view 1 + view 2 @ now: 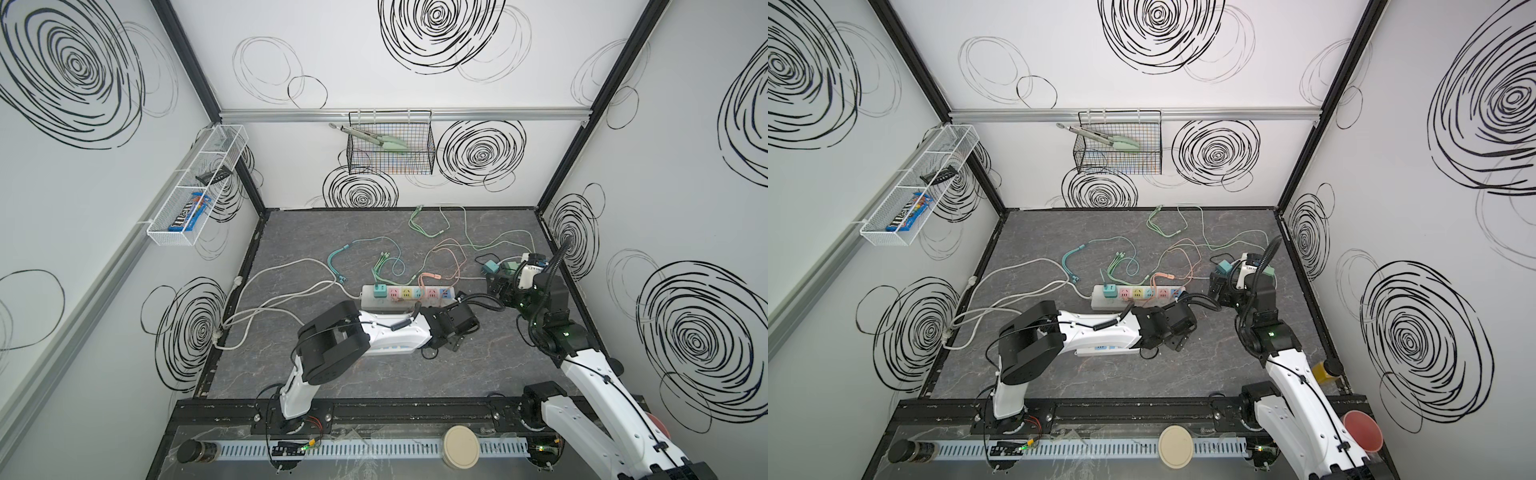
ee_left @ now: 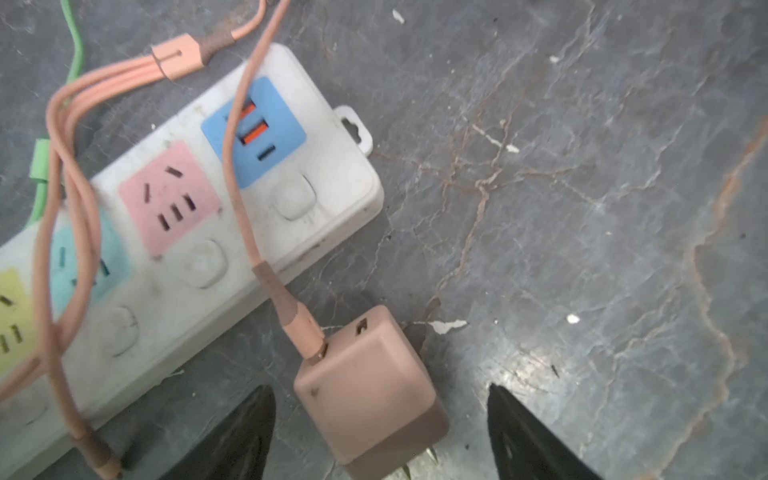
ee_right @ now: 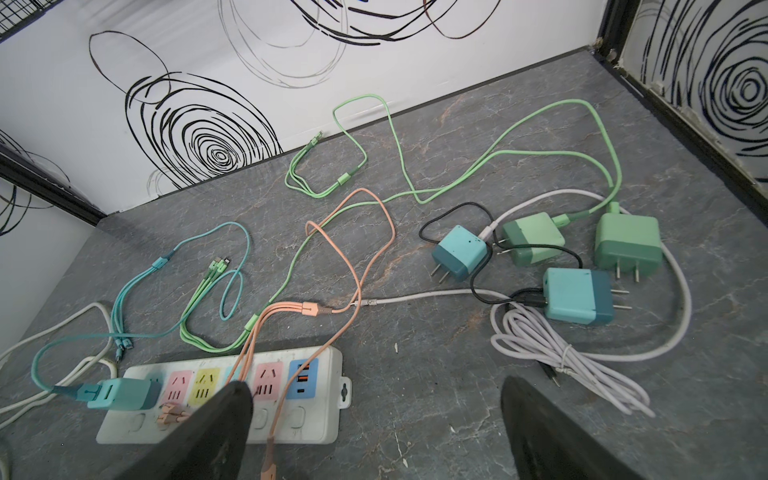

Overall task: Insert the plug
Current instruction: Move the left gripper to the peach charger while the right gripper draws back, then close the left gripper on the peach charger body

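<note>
1. The plug (image 2: pixel 370 390) is a dusty-pink cube with a darker band at the prong end. I can see its two metal prongs (image 2: pixel 432 457). A pink cable (image 2: pixel 245 187) is seated in its pale face, beside a second, empty port.
2. It lies on its side on the tabletop, just beside the long edge of the white power strip (image 2: pixel 332 187) and in no socket. Its cable drapes over the strip's blue USB panel (image 2: pixel 282 124), next to the free pink socket (image 2: pixel 170 197).
3. The left gripper (image 2: pixel 379 388) has its jaws apart, one on each side of the plug, with a gap showing on both sides.
4. The right gripper (image 3: pixel 376 384) hangs with its jaws spread wide and nothing between them.
5. The tabletop (image 2: pixel 582 208) is dark grey marbled stone-look with rusty veins and small white flecks.
6. In both top views the walls (image 1: pixel 582 62) are white with black scribbled spirals. A black wire basket (image 1: pixel 390 149) hangs on the back wall and a white wire shelf (image 1: pixel 195 187) on the left wall.
</note>
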